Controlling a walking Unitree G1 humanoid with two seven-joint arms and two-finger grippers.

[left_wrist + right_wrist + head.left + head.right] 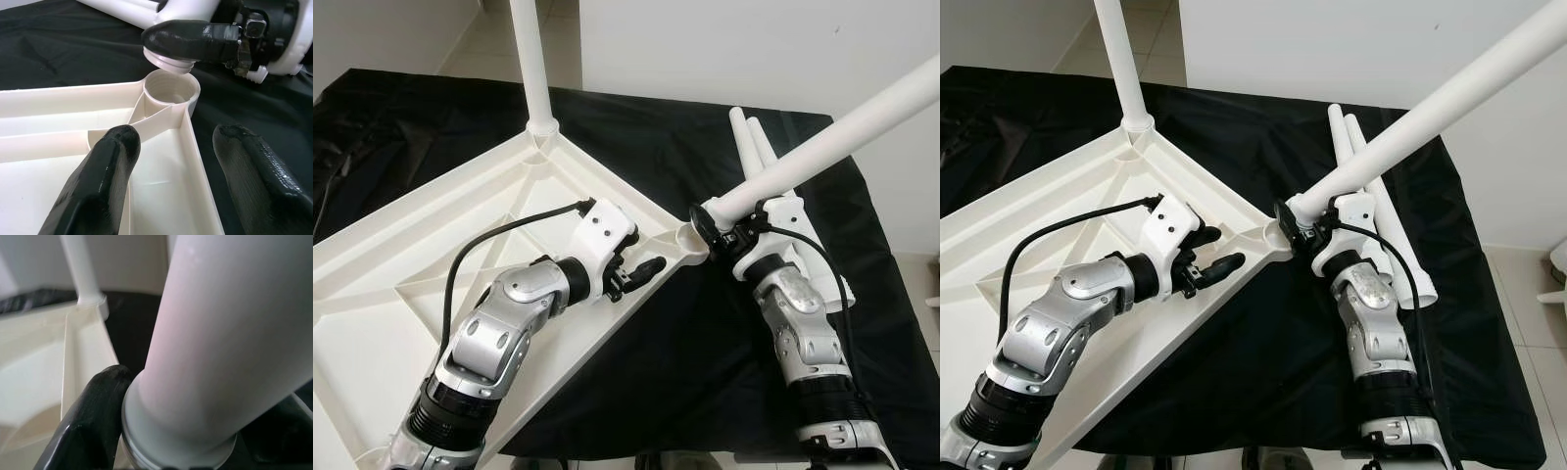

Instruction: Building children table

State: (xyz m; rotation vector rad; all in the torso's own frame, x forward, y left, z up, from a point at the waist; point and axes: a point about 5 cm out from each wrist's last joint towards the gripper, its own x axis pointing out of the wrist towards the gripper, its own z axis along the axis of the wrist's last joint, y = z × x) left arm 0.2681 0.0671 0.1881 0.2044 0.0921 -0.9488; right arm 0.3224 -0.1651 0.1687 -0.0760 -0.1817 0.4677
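A white plastic table top [431, 235] lies upside down on black cloth. One white leg [533, 69] stands upright in its far corner. My right gripper [710, 227] is shut on a second white leg [842, 137], which tilts up to the right. The leg's threaded end [168, 61] hovers just above the near-right corner socket [171, 88], apart from it. My left gripper [641, 257] is open, its fingertips [117, 147] straddling the top's rim a little short of that socket. Two spare legs [1400, 255] lie on the cloth behind the right arm.
The black cloth [705, 372] covers a low surface whose right edge [891, 284] drops to a tiled floor. A white wall [705, 49] stands close behind. A black cable [499, 235] loops over the left forearm.
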